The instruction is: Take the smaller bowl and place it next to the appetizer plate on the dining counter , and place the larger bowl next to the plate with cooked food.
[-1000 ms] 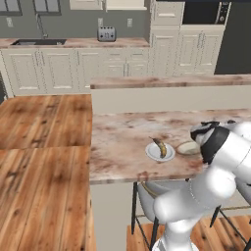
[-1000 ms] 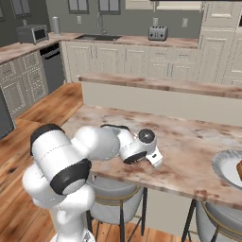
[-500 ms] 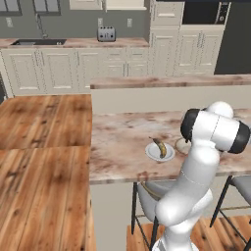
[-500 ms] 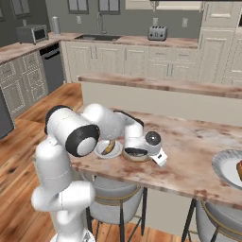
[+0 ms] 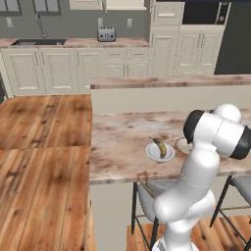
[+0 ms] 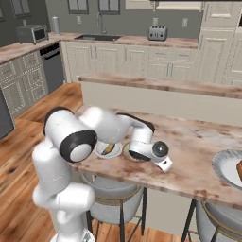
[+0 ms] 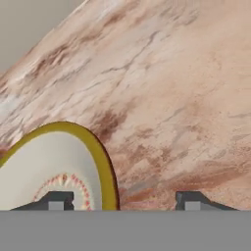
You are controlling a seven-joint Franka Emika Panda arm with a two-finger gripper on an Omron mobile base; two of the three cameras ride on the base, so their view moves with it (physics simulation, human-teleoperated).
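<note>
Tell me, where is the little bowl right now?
The smaller bowl sits on the dining counter, just right of the appetizer plate in the left base view, under the open gripper.

The white arm rises from its base, folds at the big dark-jointed elbow and reaches forward and low, with the wrist turned so the hand points down. In the hand view the gripper has its two dark fingertips set wide apart, nothing between them.
</note>
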